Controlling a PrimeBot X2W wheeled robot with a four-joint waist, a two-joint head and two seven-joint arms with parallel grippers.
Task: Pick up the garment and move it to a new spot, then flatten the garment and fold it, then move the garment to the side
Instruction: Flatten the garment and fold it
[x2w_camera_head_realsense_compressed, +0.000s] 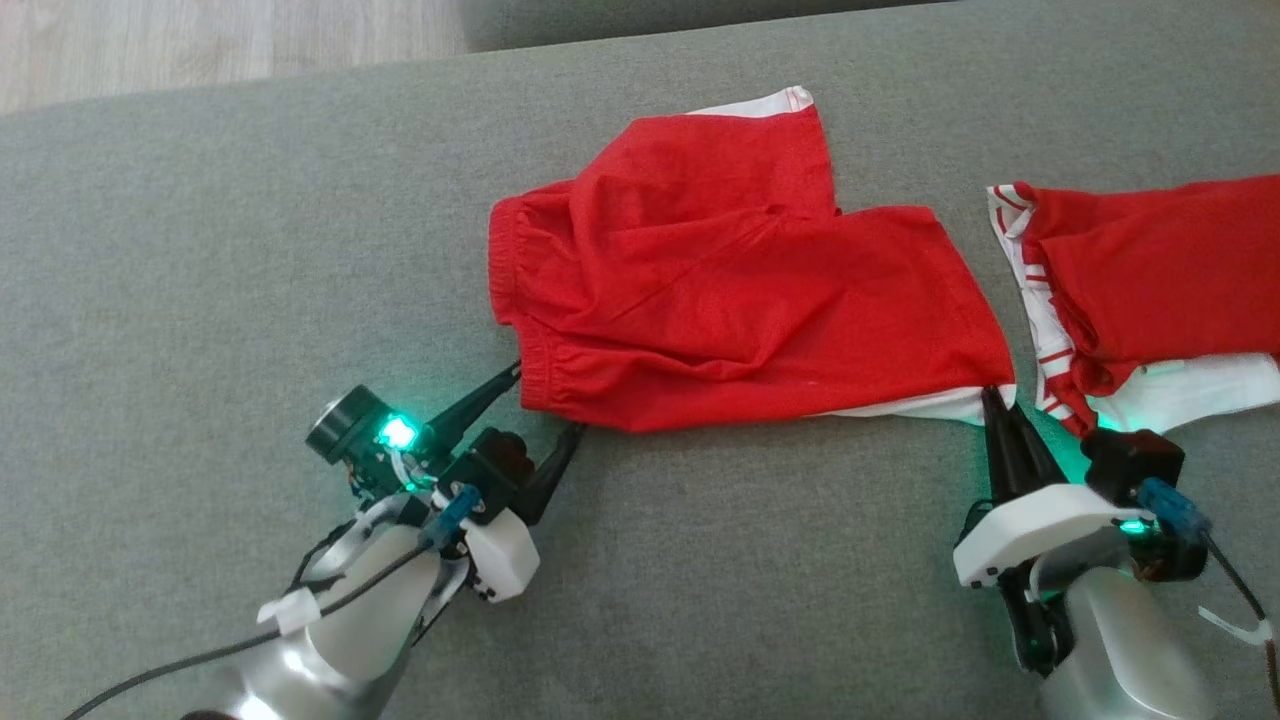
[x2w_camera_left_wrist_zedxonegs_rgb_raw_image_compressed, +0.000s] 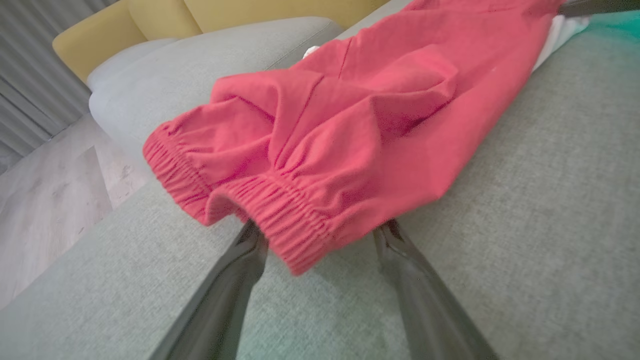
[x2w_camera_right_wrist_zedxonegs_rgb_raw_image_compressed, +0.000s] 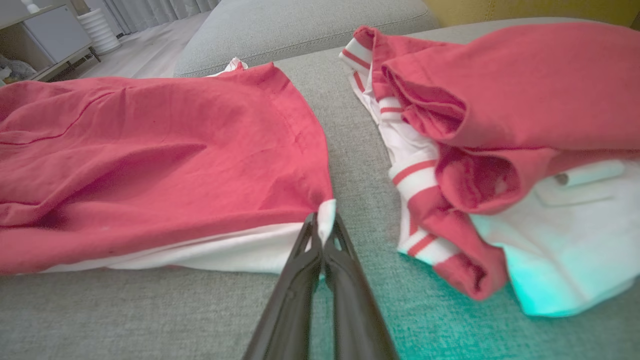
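As the right gripper (x2w_camera_head_realsense_compressed: 992, 400) pinched the hem (x2w_camera_head_realsense_compressed: 940, 405) of the red cloth shorts (x2w_camera_head_realsense_compressed: 720, 290), the left gripper (x2w_camera_head_realsense_compressed: 549, 398) gaped around their waistband (x2w_camera_head_realsense_compressed: 508, 265), likely for flattening.

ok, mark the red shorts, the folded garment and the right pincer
red shorts (x2w_camera_head_realsense_compressed: 720, 300): head view, middle of the red fabric.
folded garment (x2w_camera_head_realsense_compressed: 1160, 265): head view, its red top layer.
right pincer (x2w_camera_right_wrist_zedxonegs_rgb_raw_image_compressed: 323, 227): right wrist view, between its fingertips, shut on the white hem.
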